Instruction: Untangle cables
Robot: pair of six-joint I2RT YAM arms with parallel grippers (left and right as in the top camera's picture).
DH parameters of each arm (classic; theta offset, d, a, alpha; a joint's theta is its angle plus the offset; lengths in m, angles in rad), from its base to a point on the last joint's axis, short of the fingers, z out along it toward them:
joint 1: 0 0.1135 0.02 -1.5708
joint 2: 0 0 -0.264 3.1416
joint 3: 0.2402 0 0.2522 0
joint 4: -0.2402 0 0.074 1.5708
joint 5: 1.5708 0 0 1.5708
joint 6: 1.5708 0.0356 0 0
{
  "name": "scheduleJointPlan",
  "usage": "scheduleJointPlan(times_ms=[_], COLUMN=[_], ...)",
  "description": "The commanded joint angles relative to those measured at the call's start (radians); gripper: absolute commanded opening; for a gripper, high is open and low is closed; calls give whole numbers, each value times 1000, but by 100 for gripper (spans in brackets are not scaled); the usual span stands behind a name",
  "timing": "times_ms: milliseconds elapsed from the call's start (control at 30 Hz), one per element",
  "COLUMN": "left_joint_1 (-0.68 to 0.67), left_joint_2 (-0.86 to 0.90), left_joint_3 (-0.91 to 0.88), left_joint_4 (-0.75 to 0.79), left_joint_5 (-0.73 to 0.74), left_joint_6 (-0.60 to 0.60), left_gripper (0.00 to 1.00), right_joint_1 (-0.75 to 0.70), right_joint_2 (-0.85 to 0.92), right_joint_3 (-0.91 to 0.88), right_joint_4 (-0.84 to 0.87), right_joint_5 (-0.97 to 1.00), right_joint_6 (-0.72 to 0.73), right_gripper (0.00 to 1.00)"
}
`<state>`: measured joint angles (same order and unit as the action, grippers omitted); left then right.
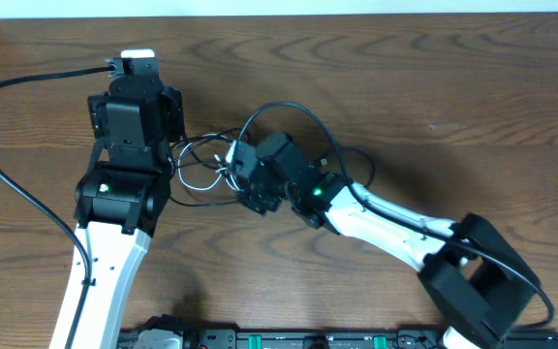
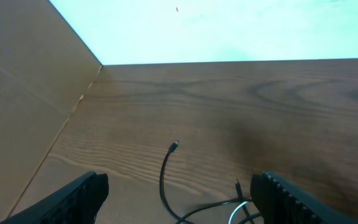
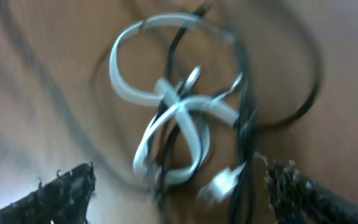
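- The cables (image 1: pixel 206 167) are lying in a loose knot on the wooden table (image 1: pixel 434 87), near its middle, in the gap between the two arms
- The main risk, as a judgement: a grab into the thick of the knot would be pinching several cords at once, and a pull would then be tightening the tangle instead of opening it, because white loops and black strands are crossing directly under the nearer tool
- A second risk: a small plug end could be snagging inside a loop while a cord is being drawn out, or a thin cord could be slipping from the fingers
- The white cable (image 3: pixel 173 112) is curling in overlapping loops and ending in a small pale plug (image 3: pixel 219 183); the black cables (image 3: pixel 248 112) are threading through those loops, but the close view is blurred, so which strand is passing over which cannot be told
- One black strand (image 2: pixel 164 180) is arcing away from the knot, its plug tip (image 2: pixel 175 145) lying free on bare wood
- The right gripper (image 3: pixel 179 177) is hovering straight above the knot, jaws spread wide, grasping nothing
- The left gripper (image 2: pixel 179 180) is hovering high above the table, to the left of the knot, also spread wide and empty, with that loose strand lying on the table far below, seen between its fingers
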<state>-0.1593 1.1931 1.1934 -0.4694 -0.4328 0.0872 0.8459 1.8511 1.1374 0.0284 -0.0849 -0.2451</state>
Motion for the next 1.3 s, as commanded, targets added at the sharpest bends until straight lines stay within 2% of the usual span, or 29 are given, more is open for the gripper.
scheduleJointPlan(times_ms=[0,100,333,767,1033,1267], left_joint_1=[-4,-4,-4,-4,-4,-4], left_joint_2=[2,2,2,2,2,2], left_joint_3=[3,3,3,3,3,3], left_joint_4=[-12,-15,-15,-17,-20,-23], left_joint_5=[-21,-21,-21,-21,-21,-21], left_joint_6=[13,13,13,13,13,13], left_gripper=[79,79,79,79,79,79], right_joint_1=[3,4,14,76,76,70], right_joint_2=[28,49,80,131,142,217], right_joint_3=[13,13,13,13,13,13], right_joint_4=[92,153,155,162,162,170], right_joint_5=[53,53,51,53,111,120], right_joint_6=[100,145,215,233,233,234], right_gripper=[85,83,81,80,78,75])
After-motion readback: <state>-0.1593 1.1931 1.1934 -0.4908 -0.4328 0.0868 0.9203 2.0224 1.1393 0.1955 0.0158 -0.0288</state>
